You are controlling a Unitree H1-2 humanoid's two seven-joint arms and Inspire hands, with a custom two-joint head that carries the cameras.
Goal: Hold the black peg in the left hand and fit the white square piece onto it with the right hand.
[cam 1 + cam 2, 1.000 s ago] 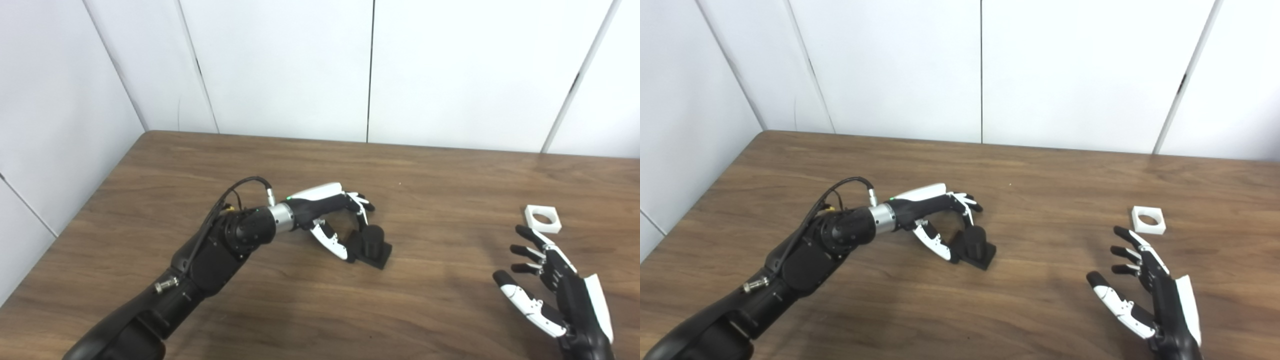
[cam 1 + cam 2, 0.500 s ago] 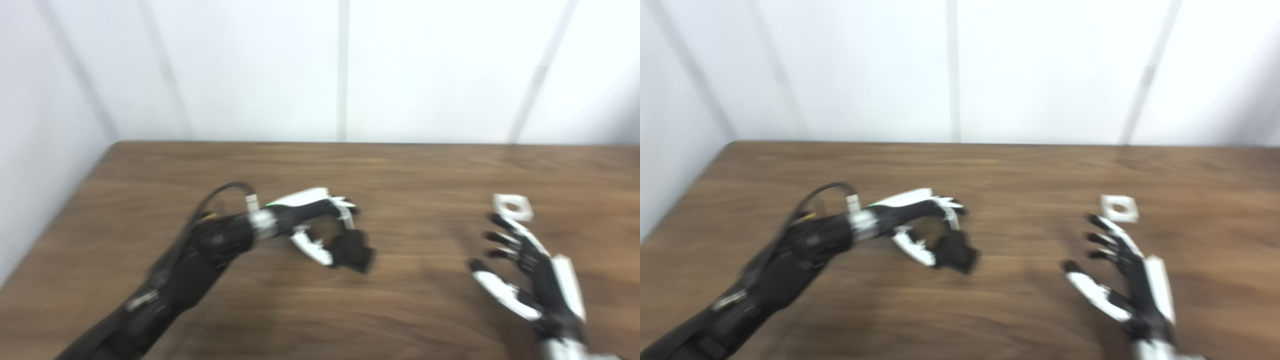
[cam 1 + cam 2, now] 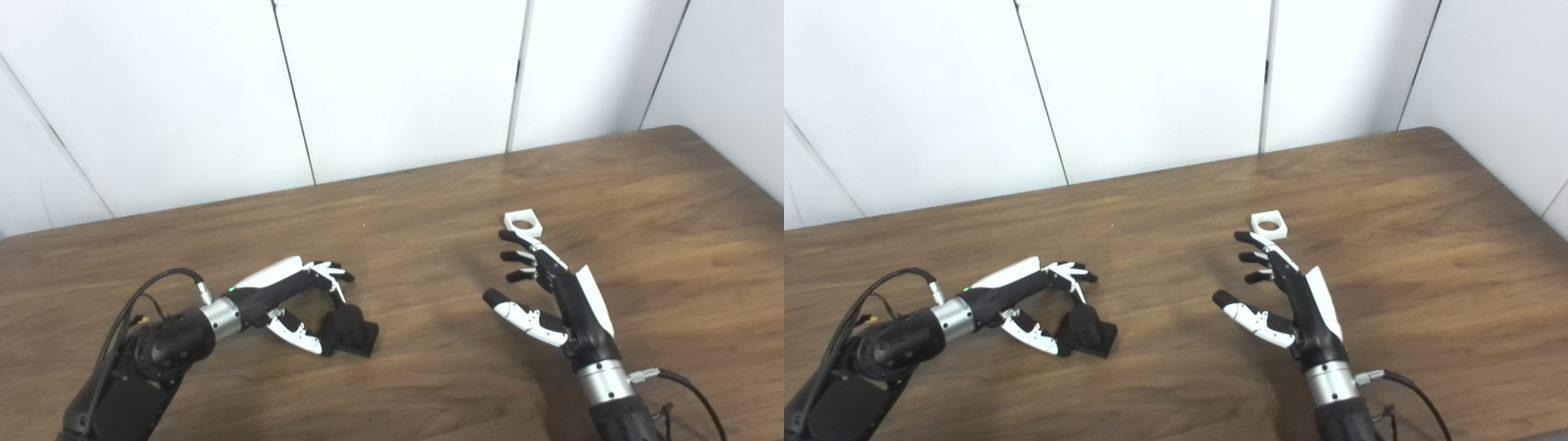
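Note:
The black peg [image 3: 351, 327], a short cylinder on a square base, stands upright on the wooden table [image 3: 429, 184] at the lower left. My left hand [image 3: 294, 294] arches over it with curled fingers [image 3: 334, 283] reaching its top and the thumb [image 3: 300, 335] beside its base; the peg rests on the table and the grip looks loose. The white square piece [image 3: 1268, 225], with a round hole, lies flat right of centre. My right hand [image 3: 551, 288] is open, palm facing left, fingertips just short of the white piece and not touching it.
White wall panels run behind the table's far edge. The table's right corner [image 3: 686, 131] shows at the upper right. Cables [image 3: 692, 392] trail from both wrists near the bottom edge.
The camera has swung to the right, shifting the whole picture left. My right hand has risen slightly. The left hand stays arched over the peg.

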